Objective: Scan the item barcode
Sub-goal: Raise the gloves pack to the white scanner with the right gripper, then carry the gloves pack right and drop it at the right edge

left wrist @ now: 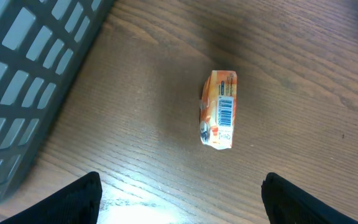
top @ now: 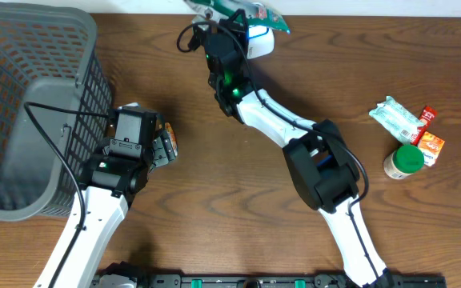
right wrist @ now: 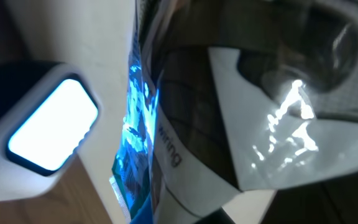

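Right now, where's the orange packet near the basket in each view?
Overhead: orange packet, a sliver left of centre, right of the basket.
Left wrist: orange packet right of centre, barcode up.
Right wrist: not in it; a bag fills it.
Shared landmark: the basket, left side in both.

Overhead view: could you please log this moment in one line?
right gripper shut on green packet at scanner | left gripper open above orange packet

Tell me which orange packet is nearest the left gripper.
The small orange packet with its barcode up, beside the grey plastic basket; the other orange packet lies far off by the green-lidded jar.
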`<state>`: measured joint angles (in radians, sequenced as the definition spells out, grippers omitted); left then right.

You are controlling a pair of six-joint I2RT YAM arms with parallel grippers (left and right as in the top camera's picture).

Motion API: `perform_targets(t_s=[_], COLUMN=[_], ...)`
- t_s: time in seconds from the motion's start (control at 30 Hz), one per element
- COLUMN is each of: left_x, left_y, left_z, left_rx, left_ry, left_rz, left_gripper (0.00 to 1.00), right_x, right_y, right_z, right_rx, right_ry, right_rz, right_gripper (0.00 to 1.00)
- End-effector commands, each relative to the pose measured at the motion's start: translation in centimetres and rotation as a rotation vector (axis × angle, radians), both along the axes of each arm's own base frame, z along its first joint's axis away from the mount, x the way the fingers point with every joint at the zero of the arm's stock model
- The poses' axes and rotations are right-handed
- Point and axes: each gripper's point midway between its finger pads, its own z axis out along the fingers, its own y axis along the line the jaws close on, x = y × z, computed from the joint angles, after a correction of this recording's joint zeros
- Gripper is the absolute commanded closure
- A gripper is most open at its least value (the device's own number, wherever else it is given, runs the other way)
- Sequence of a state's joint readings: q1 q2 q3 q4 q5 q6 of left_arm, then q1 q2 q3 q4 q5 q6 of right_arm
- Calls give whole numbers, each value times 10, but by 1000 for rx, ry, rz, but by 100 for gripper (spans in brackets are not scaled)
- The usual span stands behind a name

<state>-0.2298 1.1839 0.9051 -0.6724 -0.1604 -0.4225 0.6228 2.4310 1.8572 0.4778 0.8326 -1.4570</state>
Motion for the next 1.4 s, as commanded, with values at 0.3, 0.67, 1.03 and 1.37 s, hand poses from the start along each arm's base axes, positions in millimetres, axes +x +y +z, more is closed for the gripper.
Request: perform_targets(t_s=[0.3,0.67,1.03,1.37], left_x=[0,0,0,0], left_y=[3,4,4,4], left_z=[-2,-2,-2,-2], left_rx=[12,12,12,12], left_ry=[4,4,4,4], left_rz=[12,12,12,12], left_gripper=[17,16,16,16], right_x=[-6,-82,-191,-239], right_y=[-24,-90,-188,-317], right_z=[70,139,92,-1], right_rx=[301,559,1132,1157], right_ry=[-254,-107,523,575], right_rz=[-98,-335,-540,-1076], right_gripper=[99,99,99,99])
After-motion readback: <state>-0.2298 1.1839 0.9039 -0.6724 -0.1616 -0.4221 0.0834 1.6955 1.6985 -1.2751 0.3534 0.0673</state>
